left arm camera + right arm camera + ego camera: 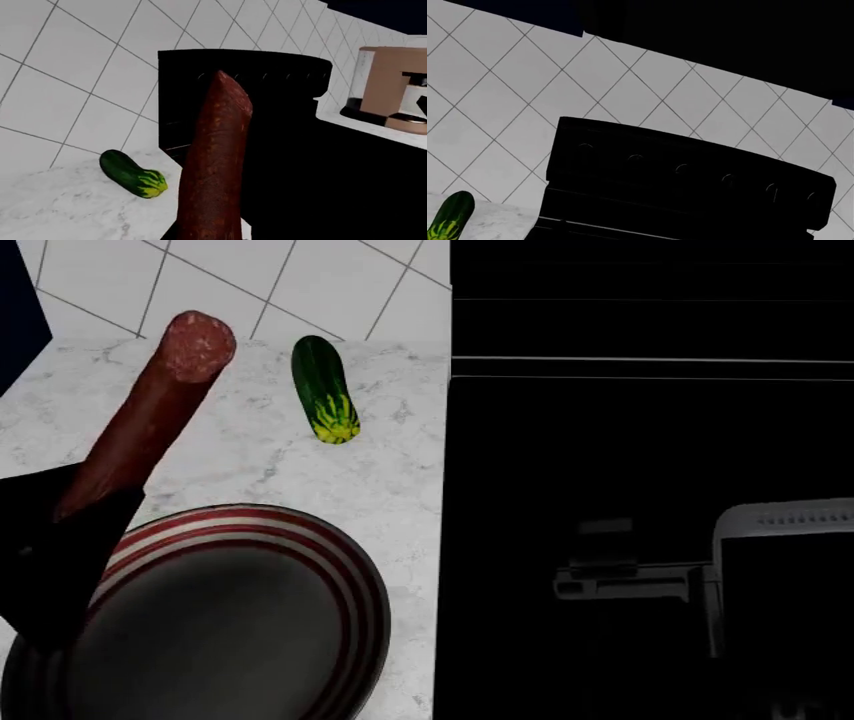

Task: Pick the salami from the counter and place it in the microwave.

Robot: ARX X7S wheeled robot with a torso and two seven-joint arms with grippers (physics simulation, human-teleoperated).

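Observation:
The salami (147, 415), a long dark red-brown stick with a pink speckled cut end, is held tilted above the white marble counter (334, 490). My left gripper (64, 508), a dark shape at the lower left of the head view, is shut on its lower end. In the left wrist view the salami (217, 160) fills the middle and points toward the black stove (280, 75). My right arm shows as a pale grey shape (781, 540) over the dark stove; its jaws are not discernible. The microwave is out of view.
A green-and-yellow cucumber (322, 390) lies on the counter by the tiled wall. A red-striped plate (307, 570) sits at the counter's front, under the held salami's lower end. The black stove (641, 440) fills the right. A coffee machine (390, 87) stands beyond the stove.

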